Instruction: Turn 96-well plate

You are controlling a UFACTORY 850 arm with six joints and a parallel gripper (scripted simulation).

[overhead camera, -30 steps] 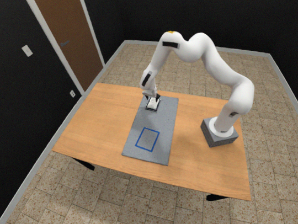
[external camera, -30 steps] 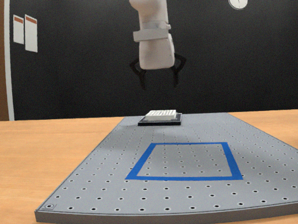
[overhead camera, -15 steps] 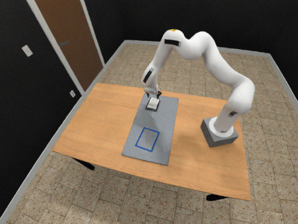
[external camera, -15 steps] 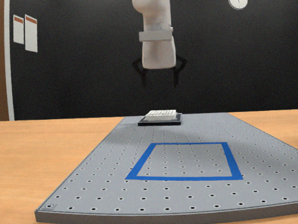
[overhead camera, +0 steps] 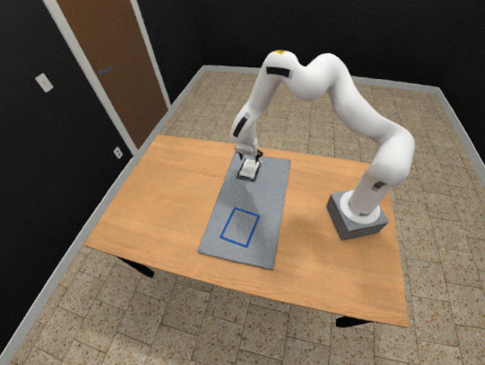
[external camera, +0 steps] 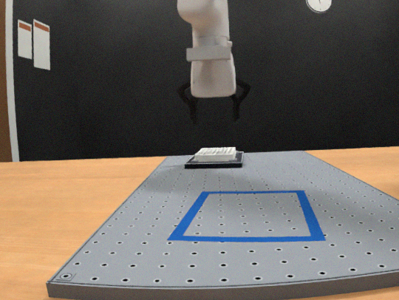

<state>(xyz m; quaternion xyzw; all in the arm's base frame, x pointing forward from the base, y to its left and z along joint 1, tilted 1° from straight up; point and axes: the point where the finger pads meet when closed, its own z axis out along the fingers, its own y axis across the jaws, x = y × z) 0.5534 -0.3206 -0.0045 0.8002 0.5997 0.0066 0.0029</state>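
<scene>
The gripper (external camera: 213, 111) hangs straight above the plate with its dark fingers (external camera: 191, 107) spread as wide as they go, nothing between them, and a clear gap of air down to the work.

Reading the scene from left to right in the top view: the brown door (overhead camera: 116, 67) in the dark wall, the wooden table (overhead camera: 148, 202), then the grey perforated board (overhead camera: 265, 216) with a blue-taped rectangle (overhead camera: 240, 227) toward its near end. At the far end sits the black plate nest N1 (external camera: 214, 164), and the white 96-well plate (external camera: 216, 154) lies in it, looking level. To the right stands the arm's grey pedestal (overhead camera: 341, 229).

I'd judge the approach is done and the descent is next. To do it well, keep the wrist vertical and centred, come down so the fingers straddle the plate's sides without clipping the nest, and close only once they are below the plate's top edge. I can't make out the cut-off corner from here.
</scene>
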